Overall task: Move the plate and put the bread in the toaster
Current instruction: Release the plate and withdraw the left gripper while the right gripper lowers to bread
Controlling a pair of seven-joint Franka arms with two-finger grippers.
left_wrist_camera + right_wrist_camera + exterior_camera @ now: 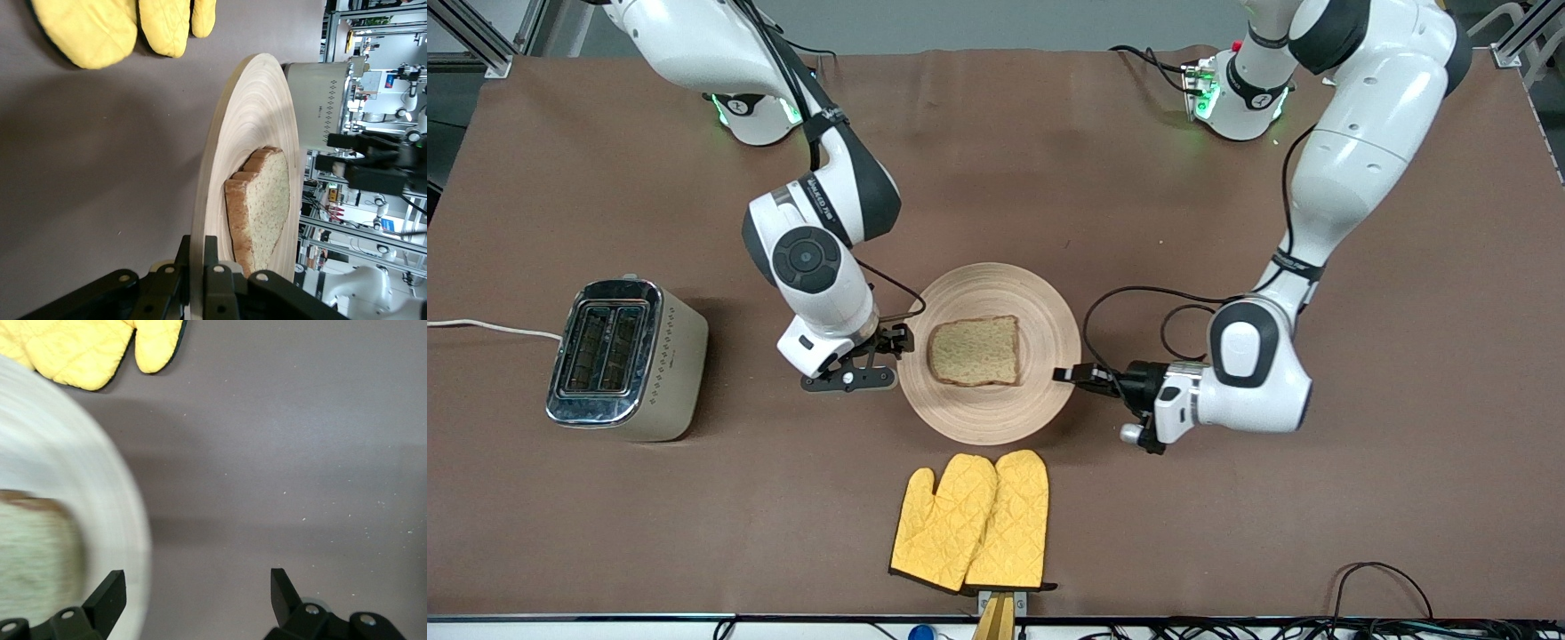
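Front view – speckled bread [975,350], grooved beige plate [996,413]

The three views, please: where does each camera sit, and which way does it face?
Front view: high across the table, facing both arms; plate, toaster, mitts.
Left wrist view: on the left arm, along the plate; left gripper shut on its rim.
Right wrist view: on the right arm, looking down; right gripper open.
All share the plate, bread.

My table [1227,551] is a plain dull brown. My plate [1040,302] is pale beige with concentric ring grooves; the bread [974,349], light brown, perhaps speckled, darker crust. Toaster [671,356]: cream, chrome top, diamond marks. Mitts [971,520]: quilted yellow.
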